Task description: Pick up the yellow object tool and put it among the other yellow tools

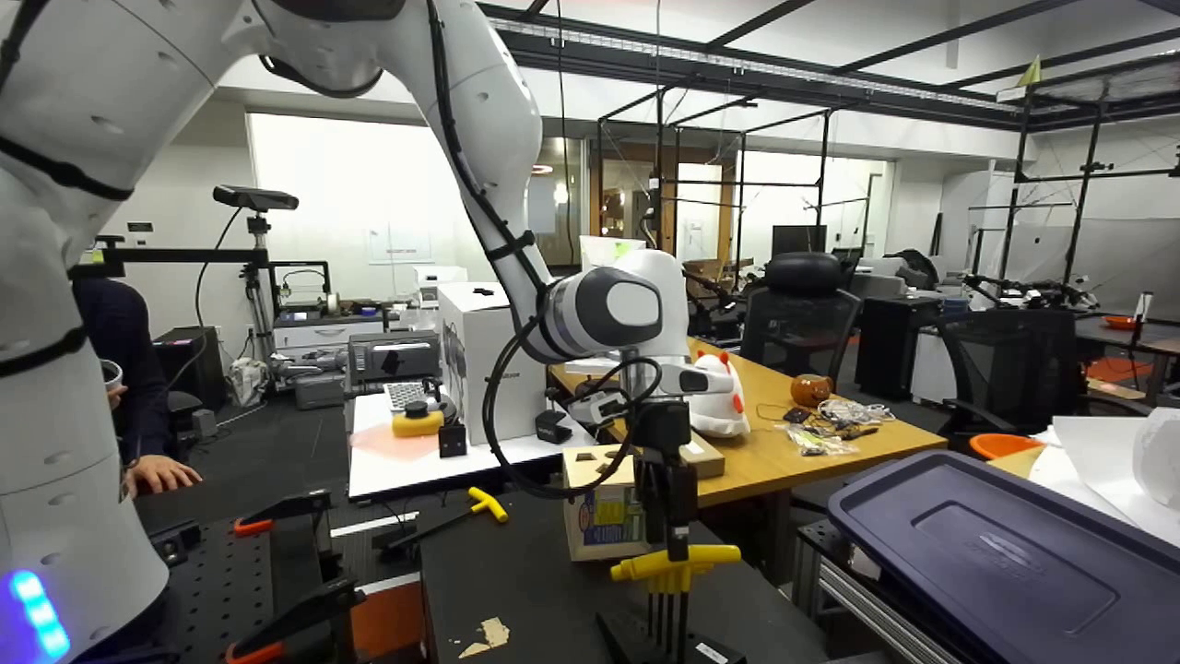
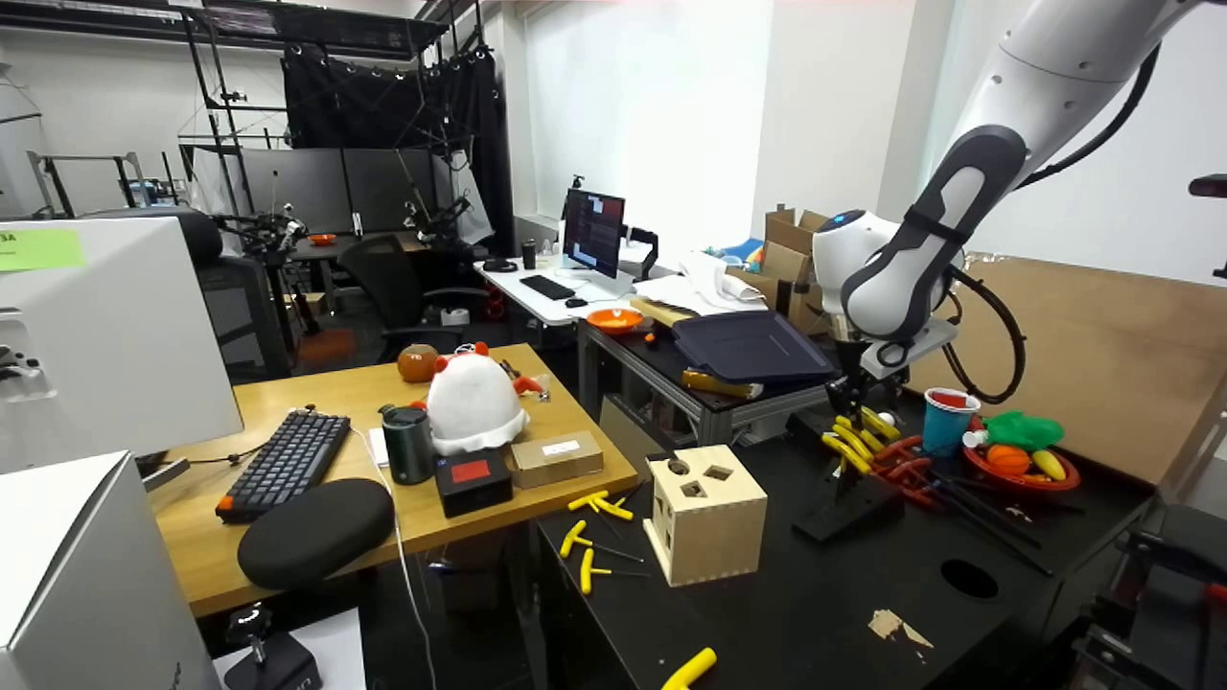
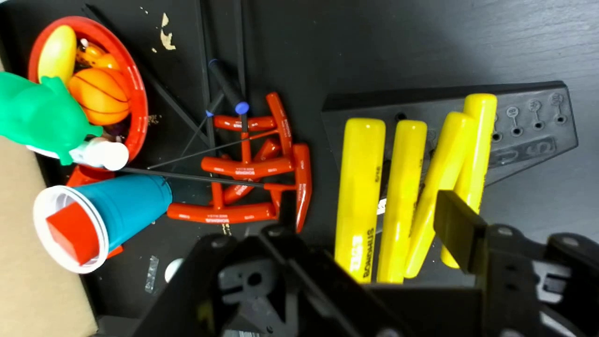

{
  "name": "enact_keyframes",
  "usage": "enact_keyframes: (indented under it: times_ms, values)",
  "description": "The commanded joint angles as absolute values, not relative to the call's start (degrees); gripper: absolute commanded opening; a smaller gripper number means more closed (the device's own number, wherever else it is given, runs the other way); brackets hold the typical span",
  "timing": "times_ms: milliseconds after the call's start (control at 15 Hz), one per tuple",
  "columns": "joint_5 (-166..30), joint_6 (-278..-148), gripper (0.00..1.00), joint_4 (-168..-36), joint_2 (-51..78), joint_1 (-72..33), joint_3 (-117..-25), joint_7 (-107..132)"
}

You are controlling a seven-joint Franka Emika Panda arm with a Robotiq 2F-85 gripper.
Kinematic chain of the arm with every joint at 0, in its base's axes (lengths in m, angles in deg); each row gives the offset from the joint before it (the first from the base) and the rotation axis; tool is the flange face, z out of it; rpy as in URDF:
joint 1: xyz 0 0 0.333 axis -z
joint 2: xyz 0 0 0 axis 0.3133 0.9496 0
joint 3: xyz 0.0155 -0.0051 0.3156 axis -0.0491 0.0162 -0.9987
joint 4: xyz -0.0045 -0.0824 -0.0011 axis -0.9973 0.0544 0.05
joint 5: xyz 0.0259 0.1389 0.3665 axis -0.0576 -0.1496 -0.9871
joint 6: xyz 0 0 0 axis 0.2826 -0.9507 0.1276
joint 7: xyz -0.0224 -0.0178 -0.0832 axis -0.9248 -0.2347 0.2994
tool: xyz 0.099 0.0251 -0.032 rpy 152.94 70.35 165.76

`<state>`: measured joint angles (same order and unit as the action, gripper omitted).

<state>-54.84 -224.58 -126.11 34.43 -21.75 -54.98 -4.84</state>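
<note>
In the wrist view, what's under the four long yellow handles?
A black, angular tool holder with small holes; the handles cover part of its top, hiding whatever lies there.

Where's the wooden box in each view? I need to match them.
In an exterior view: wooden box, below centre.
In an exterior view: wooden box, below and slightly right of centre.
Wrist view: not in it.
Shared landmark: racked yellow tools, right of centre in all three.

Below the pincer [image 3: 373, 210] (its pads [image 3: 456, 229] look matt), the yellow tools [image 3: 359, 187] are smooth, glossy plastic on top; their stand [image 3: 524, 119] seems duller. Just beside the pincer, the red tools [image 3: 248, 166] gleam likewise. Well apart from it, the wooden box [image 2: 714, 527] is matt and the plush [image 2: 474, 402] soft cloth.
</note>
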Motion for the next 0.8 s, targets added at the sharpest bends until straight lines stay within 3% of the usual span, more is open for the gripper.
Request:
enact_keyframes:
  times_ms: [0, 733]
  values:
    - [-53.9, -221.9, 1.0, -127.5, 32.4, -22.6, -54.3, -5.5]
    - [-57.0, -211.0, 1.0, -119.2, 34.0, -18.9, -54.4, -7.8]
